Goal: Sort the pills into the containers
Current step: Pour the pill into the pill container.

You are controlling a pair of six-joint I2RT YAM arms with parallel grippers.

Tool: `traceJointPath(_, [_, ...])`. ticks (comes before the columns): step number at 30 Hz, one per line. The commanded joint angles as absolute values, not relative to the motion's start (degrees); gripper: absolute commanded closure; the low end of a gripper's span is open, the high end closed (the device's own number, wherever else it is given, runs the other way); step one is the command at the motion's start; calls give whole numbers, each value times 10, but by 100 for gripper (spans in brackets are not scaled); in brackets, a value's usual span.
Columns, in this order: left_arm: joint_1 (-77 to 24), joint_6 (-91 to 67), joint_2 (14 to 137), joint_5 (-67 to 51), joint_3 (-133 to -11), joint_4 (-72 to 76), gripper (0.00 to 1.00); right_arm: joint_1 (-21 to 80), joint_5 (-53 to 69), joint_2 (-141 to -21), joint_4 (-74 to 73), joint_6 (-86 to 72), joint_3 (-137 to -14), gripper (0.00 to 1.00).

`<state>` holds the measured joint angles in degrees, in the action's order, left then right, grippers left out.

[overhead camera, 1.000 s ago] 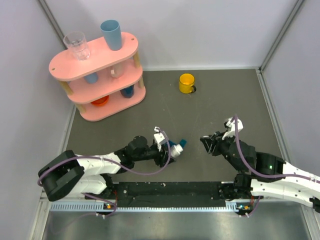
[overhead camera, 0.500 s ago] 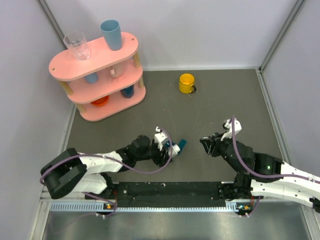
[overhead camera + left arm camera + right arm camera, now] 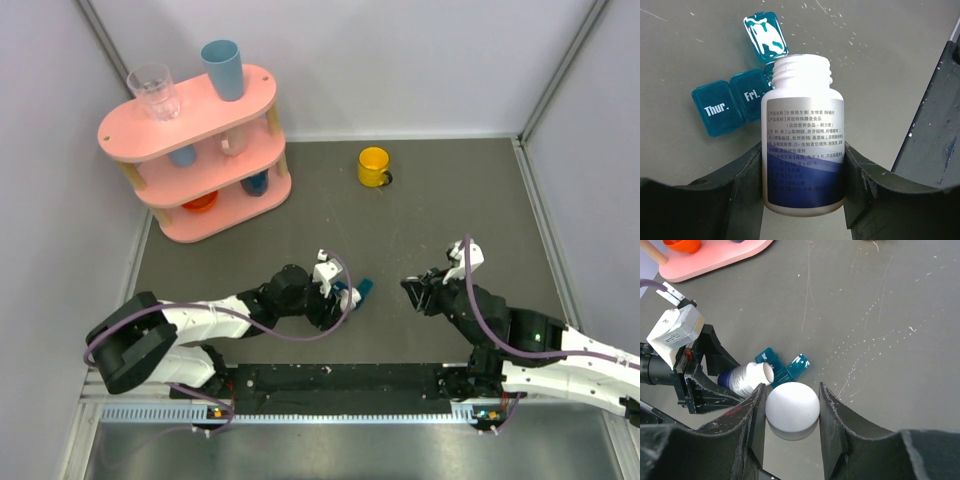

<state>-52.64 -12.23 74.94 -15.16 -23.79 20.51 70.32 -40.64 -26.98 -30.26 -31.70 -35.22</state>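
Observation:
The dark-teal pill box (image 3: 725, 102) lies on the grey table with closed "Thur." and "Fri." lids and one lid (image 3: 766, 36) flipped open. My left gripper (image 3: 802, 167) is shut on an uncapped white pill bottle (image 3: 802, 135), whose mouth lies tilted over the open compartment. No pills show. In the top view the left gripper (image 3: 335, 297) sits just left of the box (image 3: 362, 290). My right gripper (image 3: 790, 395) is shut on the white bottle cap (image 3: 792, 410), held right of the box (image 3: 774, 365). It also shows in the top view (image 3: 415, 290).
A pink three-tier shelf (image 3: 190, 130) with cups and a glass stands at the back left. A yellow mug (image 3: 373, 166) stands at the back centre. A black strip (image 3: 340, 378) runs along the near edge between the arm bases.
My left gripper has moved a little right and away with the bottle, bringing its mouth up to the pill box. The right gripper has barely moved.

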Motion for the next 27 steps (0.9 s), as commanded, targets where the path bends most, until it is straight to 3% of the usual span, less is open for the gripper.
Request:
traceJointPath(1, [-525,-112,745,-140,-266,183,100,700,-410,-262,-296,-323,-350,100])
traceJointPath(27, [-525,-98,758,-142,-304,97,100,695,-402,-257,-298,-331,-337,100])
